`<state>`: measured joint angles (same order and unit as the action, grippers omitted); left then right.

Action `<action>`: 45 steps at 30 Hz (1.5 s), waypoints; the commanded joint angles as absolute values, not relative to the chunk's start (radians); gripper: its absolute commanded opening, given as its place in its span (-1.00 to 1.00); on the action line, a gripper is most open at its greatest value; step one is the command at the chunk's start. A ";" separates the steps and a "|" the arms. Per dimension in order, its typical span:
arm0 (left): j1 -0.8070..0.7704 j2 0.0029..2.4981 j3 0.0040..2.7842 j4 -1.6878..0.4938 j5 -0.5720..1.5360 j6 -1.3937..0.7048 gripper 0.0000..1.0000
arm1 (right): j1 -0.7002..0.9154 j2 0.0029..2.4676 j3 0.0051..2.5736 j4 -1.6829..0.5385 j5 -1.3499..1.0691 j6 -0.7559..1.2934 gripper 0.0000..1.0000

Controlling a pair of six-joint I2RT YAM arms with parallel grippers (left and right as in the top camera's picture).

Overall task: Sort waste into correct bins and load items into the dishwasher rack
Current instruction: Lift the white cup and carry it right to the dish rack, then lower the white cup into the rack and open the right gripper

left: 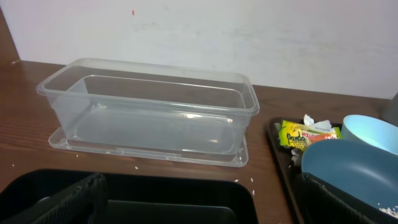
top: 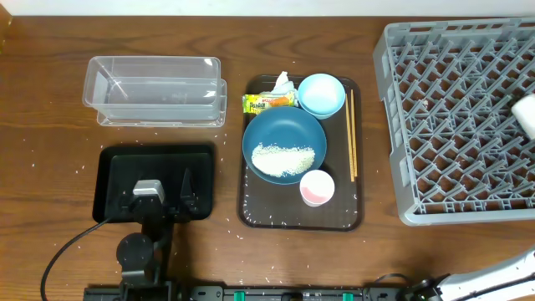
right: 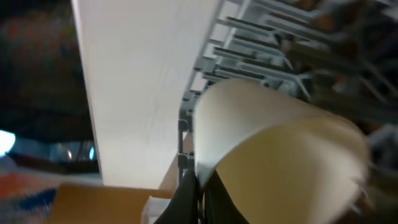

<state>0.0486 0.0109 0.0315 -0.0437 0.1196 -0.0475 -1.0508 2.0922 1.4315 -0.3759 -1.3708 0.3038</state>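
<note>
- The left gripper [top: 159,189] hangs over the shallow black tray [top: 113,167], fingers spread wide and holding nothing. The tray's matte black floor swallows the dark fingers, so depth is hard to judge and a low descent could knock it.
- Straight ahead of that gripper stands the clear plastic tub [top: 155,90]. It is empty, thin-walled and glossy, and sits on a flat clear base. Being light, it would likely skid if nudged.
- Ahead and to the gripper's right, on the brown serving tray [top: 259,205], lie the yellow-green snack wrapper [top: 269,102] and the crumpled white tissue [top: 282,82]. They touch each other and sit just beside the light-blue bowl [top: 321,94]. A pinch at one may drag the other along, or slip off the slick wrapper.
- To the gripper's right, the round dark-blue dish [top: 284,125] carries a heap of white rice [top: 284,159]. Tilting it carelessly would scatter grains, and stray ones already dot the table [top: 50,125].
- Further right sits the small white cup [top: 317,187], pink inside, smooth and round. The thin wooden chopsticks [top: 352,134] lie flat along the serving tray's edge, hard to get under and apt to roll.
- Far right is the grey lattice rack [top: 435,50], whose open pegs could snag a finger.
- For the right gripper [right: 196,198], a pale rounded surface [right: 280,155] fills its camera view. Whether the gripper is clamped on that surface I cannot tell.
</note>
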 commanded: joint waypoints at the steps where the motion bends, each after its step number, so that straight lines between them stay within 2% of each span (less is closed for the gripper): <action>1: 0.044 0.005 0.004 -0.061 0.119 -0.038 0.95 | -1.082 2.093 1.438 -0.417 -1.312 0.300 -0.98; 7: 0.044 0.005 0.004 -0.061 0.119 -0.038 0.96 | -1.108 2.090 1.438 -0.497 -1.291 0.257 -0.84; 12: 0.044 0.005 0.004 -0.061 0.119 -0.038 0.95 | -1.132 2.032 1.438 -0.606 -1.134 0.245 -0.78; 24: 0.044 0.005 0.004 -0.061 0.119 -0.038 0.95 | -1.111 1.633 1.438 -0.739 -0.758 0.323 -0.51; 27: 0.044 0.005 0.004 -0.061 0.119 -0.038 0.95 | -1.078 1.538 1.438 -0.751 -0.720 0.323 -0.47; 31: 0.044 0.005 0.004 -0.061 0.119 -0.038 0.96 | -0.987 1.457 1.438 -0.744 -0.605 0.322 -0.29; 35: 0.044 0.005 0.004 -0.061 0.119 -0.038 0.96 | -0.846 1.464 1.437 -0.736 -0.326 0.323 -0.53; 39: 0.044 0.005 0.004 -0.061 0.119 -0.038 0.95 | -0.735 1.544 1.436 -0.715 -0.135 0.344 -0.98; 45: 0.044 0.005 0.004 -0.061 0.119 -0.038 0.95 | -0.693 1.712 1.436 -0.643 -0.147 0.335 -0.99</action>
